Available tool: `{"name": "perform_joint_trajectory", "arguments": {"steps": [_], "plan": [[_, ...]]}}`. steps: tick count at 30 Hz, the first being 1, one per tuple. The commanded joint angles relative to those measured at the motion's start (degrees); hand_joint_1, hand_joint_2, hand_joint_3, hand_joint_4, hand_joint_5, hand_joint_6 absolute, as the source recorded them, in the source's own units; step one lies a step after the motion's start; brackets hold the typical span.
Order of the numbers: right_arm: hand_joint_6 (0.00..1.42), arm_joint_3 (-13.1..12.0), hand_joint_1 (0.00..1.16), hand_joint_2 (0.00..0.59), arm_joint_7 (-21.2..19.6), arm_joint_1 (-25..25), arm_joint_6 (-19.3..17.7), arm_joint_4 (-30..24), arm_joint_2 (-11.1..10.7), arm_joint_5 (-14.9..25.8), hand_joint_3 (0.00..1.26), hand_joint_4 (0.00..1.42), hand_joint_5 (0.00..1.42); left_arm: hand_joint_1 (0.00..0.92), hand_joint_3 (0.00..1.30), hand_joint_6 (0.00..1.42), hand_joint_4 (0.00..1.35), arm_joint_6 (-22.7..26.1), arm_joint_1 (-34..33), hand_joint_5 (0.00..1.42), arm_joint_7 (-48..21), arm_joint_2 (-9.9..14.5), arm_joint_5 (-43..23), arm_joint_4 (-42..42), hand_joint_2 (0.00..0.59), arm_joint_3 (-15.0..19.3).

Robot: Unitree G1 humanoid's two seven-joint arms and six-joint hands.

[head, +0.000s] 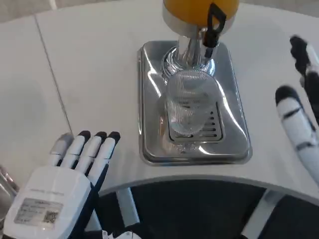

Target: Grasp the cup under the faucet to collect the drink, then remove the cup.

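Nearest to you, at the lower left of the head view, your left hand (pixel 70 174) lies over the front edge of the white worktop (pixel 99 74), its white back turned up with a small grey label on it. Its fingers (pixel 92 147) are stretched forward side by side, black tips pointing toward the far side, and they hold nothing; the hand is open and sits to the left of the tray, apart from it.

Over on the right edge, your right hand (pixel 301 104) hangs above the worktop with its white and black fingers spread and nothing between them, so it is open too. It is beside the tray's right side, not touching it or the cup.

Between your two hands sits the shiny metal drip tray (pixel 149 99), its front rim close to the curved edge of the worktop. On the slotted grille (pixel 212 127) in the tray stands the clear cup (pixel 188 102), upright, directly in front of the dispenser's chrome column (pixel 185 50). You can tell from this view that there is no orange drink in the cup.

Farther back, above the cup, the black tap lever (pixel 215 25) hangs at the front of the orange drink tank (pixel 192 9), which is cut off by the top of the picture.
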Motion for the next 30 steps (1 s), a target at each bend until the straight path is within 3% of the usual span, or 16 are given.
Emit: {"name": "perform_joint_trajectory", "arguments": {"steps": [1,5,18,27,30], "plan": [[0.0,0.17,0.0,0.538,-1.88,-7.34,4.95,2.62,0.16,1.21,0.0,0.0,0.0,0.0,0.0,0.0,0.0,0.0,-0.43,0.0,0.9,-1.15,-0.46,0.73,0.072,-0.98],[0.0,1.15,0.0,0.539,-3.43,-11.38,6.69,4.59,-0.11,2.07,0.0,0.0,0.0,0.0,0.0,0.0,0.0,0.0,-1.11,0.0,0.66,-1.82,-0.77,0.94,0.073,-1.28],[0.0,2.25,0.0,0.547,-7.25,-18.18,5.77,11.71,-1.27,7.39,0.0,0.0,0.0,0.0,0.0,0.0,0.0,-0.13,-3.1,0.0,0.25,-1.31,-1.35,2.09,0.082,-1.28],[0.0,5.16,0.0,0.55,-11.37,-19.65,2.56,16.92,-0.3,10.59,0.0,0.0,0.0,0.0,0.0,0.0,0.0,0.17,-3.16,0.0,0.11,-1.32,-1.45,2.33,0.083,-1.07],[0.0,7.0,0.0,0.551,-14.18,-20.38,0.16,19.57,0.97,10.65,0.0,0.0,0.0,0.0,0.0,0.0,0.0,0.18,-3.28,0.0,-0.04,-1.12,-1.54,2.57,0.083,-0.91]]}}
